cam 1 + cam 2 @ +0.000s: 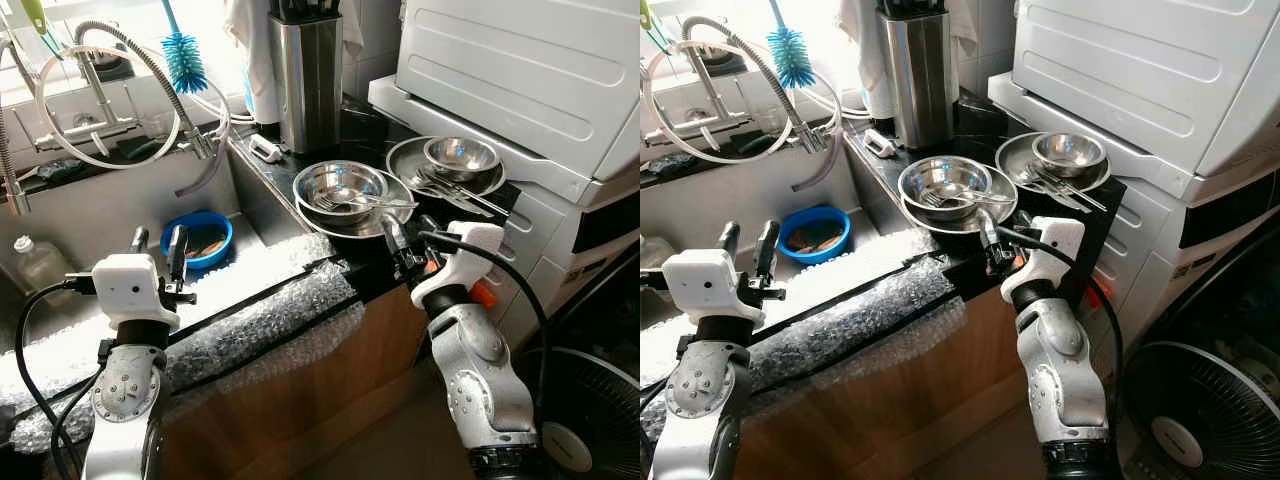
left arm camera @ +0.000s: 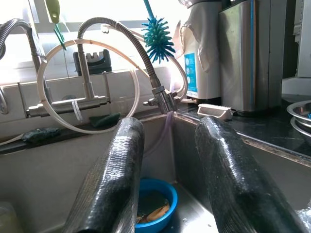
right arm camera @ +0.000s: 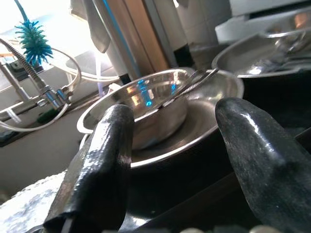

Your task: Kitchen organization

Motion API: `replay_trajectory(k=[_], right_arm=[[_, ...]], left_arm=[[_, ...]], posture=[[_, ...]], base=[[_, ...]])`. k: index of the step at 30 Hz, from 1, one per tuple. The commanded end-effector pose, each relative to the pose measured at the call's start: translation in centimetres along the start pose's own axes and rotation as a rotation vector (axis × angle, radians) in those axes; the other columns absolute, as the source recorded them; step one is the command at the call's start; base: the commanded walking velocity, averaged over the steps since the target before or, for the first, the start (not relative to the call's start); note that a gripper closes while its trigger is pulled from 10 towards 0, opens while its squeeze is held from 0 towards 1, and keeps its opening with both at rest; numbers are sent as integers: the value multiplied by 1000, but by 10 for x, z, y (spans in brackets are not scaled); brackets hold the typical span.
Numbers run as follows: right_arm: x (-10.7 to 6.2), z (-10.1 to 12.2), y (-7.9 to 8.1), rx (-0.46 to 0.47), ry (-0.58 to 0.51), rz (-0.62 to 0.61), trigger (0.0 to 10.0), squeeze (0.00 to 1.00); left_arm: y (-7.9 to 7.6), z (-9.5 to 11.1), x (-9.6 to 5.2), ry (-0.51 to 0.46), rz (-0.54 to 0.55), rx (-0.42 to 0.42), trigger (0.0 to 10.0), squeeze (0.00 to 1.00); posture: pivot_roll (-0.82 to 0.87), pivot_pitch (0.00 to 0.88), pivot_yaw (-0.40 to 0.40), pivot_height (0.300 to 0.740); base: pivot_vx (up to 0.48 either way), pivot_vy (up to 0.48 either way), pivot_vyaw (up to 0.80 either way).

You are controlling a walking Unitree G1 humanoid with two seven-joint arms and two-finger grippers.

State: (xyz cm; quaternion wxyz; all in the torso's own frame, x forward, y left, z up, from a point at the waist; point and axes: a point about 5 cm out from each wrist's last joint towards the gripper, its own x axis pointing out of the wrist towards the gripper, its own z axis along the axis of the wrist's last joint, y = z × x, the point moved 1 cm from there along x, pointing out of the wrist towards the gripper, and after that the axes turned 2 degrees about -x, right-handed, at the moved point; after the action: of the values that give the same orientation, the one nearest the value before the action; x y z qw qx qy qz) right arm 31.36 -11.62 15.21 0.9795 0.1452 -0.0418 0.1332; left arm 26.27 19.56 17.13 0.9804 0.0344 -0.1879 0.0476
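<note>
Just ahead of the right gripper point(image 1: 410, 240), on the dark counter point(image 1: 372, 268), sits a steel bowl point(image 1: 338, 187) nested in a steel plate point(image 1: 385, 222), with cutlery point(image 1: 362, 202) lying across the bowl's rim. The fingers stand spread with nothing between them, their tips close to the plate's near edge but apart from it; in the right wrist view the bowl point(image 3: 146, 109) shows through the gap between the two black fingers point(image 3: 99, 165). Beyond that stack and further toward the white appliance point(image 1: 520, 70) lies a second plate point(image 1: 400, 160) holding a smaller bowl point(image 1: 460, 155) and more utensils point(image 1: 455, 190).

The left gripper point(image 1: 158, 245) hovers over the sink point(image 1: 120, 215), its fingers point(image 2: 114, 179) also parted and empty. Past and below them a blue bowl point(image 1: 197, 238) rests on the sink floor with brownish scraps inside. Further ahead of these jaws stand the tap with its coiled hose point(image 2: 124, 36), a teal bottle brush point(image 2: 158, 39) and, off to the side on the counter, a steel knife block point(image 1: 307, 80). Bubble wrap point(image 1: 260, 315) covers the sink's front edge beneath the left wrist.
</note>
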Motion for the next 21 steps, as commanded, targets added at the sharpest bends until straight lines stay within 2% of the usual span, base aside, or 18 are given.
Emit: replay_trajectory(k=[1, 6, 21], right_arm=[[5, 1, 5, 12, 7, 24, 10000, 0], [11, 3, 11, 18, -1, 50, 10000, 0], [16, 5, 13, 14, -10, 74, 10000, 0]], left_arm=[[2, 6, 1, -20, 0, 17, 10000, 0], [0, 6, 0, -20, -4, 19, 10000, 0], [2, 6, 0, -17, 1, 23, 10000, 0]], posture=[[-136, 0, 49, 740], [-131, 0, 48, 740], [-126, 0, 46, 740]], base=[[0, 0, 0], [0, 0, 0], [0, 0, 0]])
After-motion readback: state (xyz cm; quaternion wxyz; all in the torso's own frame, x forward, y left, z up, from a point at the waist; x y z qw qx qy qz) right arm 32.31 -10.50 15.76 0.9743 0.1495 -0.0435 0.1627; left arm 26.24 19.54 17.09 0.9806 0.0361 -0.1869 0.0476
